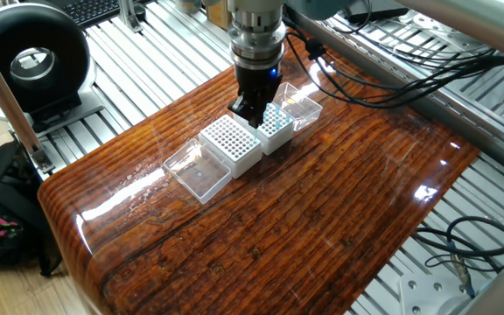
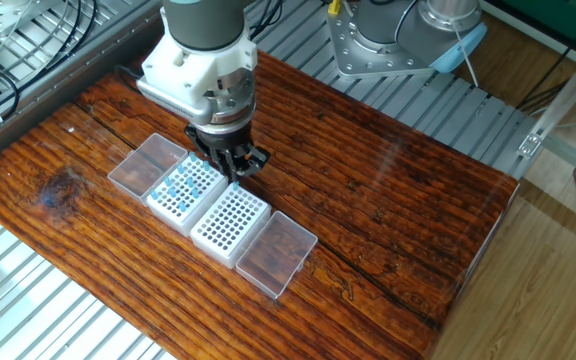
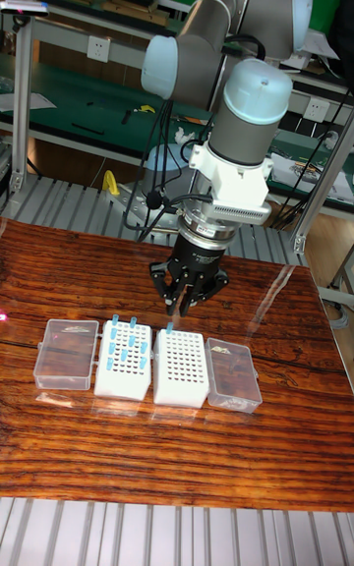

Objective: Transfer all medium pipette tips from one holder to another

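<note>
Wood-grain glossy table point(image 2: 388, 210) carries two white grid holders side by side: one point(image 3: 123, 362) with light-blue translucent pipette tips point(image 3: 131, 334), other point(image 3: 181, 367) with single tip. Black two-finger gripper point(image 3: 186, 308) above them, fingers nearly together; grasp cannot tell.

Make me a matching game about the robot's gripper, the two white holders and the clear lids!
Things:
1. gripper
2. fuller holder
3. emptier holder
4. clear lids

Descriptions:
a. only one blue tip showing
b. lying at the two ends of the row
c. hanging above the holders
d. several blue tips standing in it

Pairs: 1-c, 2-d, 3-a, 4-b
</note>
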Controlling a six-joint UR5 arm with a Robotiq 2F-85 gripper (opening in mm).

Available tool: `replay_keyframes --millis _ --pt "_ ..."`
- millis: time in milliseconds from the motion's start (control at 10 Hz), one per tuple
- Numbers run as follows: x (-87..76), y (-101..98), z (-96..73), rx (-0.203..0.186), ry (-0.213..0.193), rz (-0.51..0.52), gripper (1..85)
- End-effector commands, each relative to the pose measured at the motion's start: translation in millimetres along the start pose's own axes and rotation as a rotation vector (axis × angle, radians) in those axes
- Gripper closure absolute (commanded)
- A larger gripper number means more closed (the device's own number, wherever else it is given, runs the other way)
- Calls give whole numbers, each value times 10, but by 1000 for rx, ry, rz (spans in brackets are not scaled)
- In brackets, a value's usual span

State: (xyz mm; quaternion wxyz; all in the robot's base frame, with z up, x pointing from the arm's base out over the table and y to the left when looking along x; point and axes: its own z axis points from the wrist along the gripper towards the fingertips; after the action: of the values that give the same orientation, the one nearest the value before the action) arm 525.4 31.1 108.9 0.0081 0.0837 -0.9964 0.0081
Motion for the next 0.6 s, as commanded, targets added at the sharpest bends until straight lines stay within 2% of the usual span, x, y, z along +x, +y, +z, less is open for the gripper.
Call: replay_keyframes --millis 0,100,200,300,400,500 --pt "-57 -30 -48 -15 -3 -10 600" --pt "-125 -68 -77 -25 -14 -5 600" --pt "-225 -146 -98 -10 -32 -5 600" --pt "-365 -245 -121 19 -57 -2 600" --pt "-525 -399 -118 65 -87 -12 600" --pt "-628 -458 -53 63 -94 -13 600"
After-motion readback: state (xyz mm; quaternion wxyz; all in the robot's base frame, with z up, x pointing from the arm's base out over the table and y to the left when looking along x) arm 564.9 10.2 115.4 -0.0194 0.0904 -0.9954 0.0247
